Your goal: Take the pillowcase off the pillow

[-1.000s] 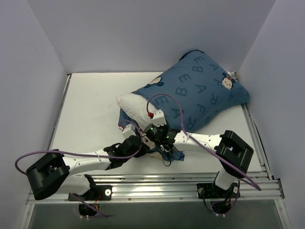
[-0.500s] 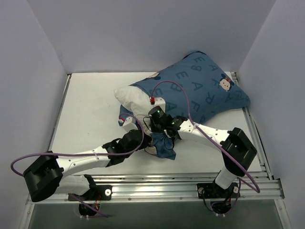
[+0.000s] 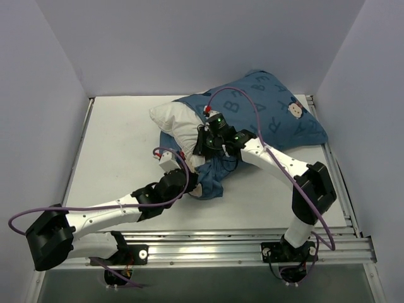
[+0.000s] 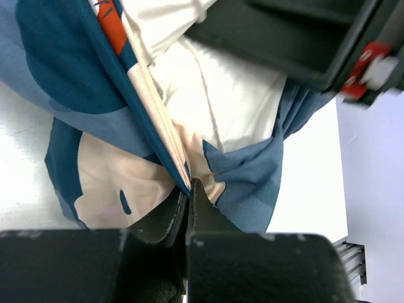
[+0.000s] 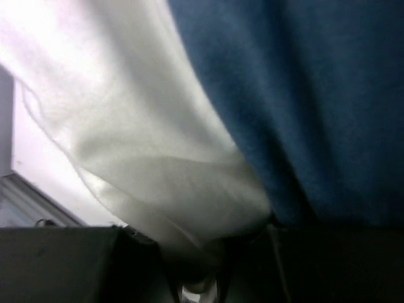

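Note:
The blue letter-printed pillowcase lies at the back right, with its open end bunched at the table's middle. The white pillow pokes out of that end toward the back left. My left gripper is shut on the pillowcase's hem; the left wrist view shows its jaws pinched on the blue and cream fold. My right gripper sits at the pillow's exposed end. Its wrist view shows its jaws closed on a bunch of white pillow fabric, with the blue pillowcase beside it.
White walls close in the table at the back and on both sides. A metal rail runs along the near edge by the arm bases. Purple cables loop over both arms.
The right arm has pushed toward the back with the pillow's end, and the exposed white part has shifted back. The left arm has stretched after it, still holding the hem. More white pillow shows.

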Controlling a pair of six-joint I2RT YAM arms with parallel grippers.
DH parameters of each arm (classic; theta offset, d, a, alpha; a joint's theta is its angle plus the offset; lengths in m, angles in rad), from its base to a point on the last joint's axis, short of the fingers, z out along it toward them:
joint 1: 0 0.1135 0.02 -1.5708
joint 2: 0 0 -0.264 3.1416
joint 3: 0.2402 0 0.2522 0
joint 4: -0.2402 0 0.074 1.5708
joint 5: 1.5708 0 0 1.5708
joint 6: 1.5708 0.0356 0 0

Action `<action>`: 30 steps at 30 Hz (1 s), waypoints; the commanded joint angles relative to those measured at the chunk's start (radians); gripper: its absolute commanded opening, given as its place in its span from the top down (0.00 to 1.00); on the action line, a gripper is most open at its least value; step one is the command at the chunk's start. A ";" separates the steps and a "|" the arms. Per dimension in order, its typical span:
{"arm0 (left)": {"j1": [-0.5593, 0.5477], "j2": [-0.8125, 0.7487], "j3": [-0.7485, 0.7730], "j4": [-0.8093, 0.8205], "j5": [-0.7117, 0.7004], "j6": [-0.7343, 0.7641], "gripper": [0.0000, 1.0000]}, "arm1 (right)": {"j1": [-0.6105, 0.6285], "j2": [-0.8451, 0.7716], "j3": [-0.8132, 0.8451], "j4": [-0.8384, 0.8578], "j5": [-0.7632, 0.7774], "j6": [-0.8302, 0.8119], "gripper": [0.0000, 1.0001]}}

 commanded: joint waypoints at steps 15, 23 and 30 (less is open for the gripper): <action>-0.172 0.136 0.288 -0.309 0.192 0.314 0.98 | -0.206 0.019 0.419 0.410 -0.115 0.146 1.00; -0.278 0.365 0.404 -0.592 0.029 0.369 0.98 | -0.232 0.019 0.399 0.434 -0.122 0.181 1.00; -0.288 0.460 0.436 -0.644 -0.025 0.308 0.98 | -0.246 0.048 0.477 0.416 -0.138 0.187 1.00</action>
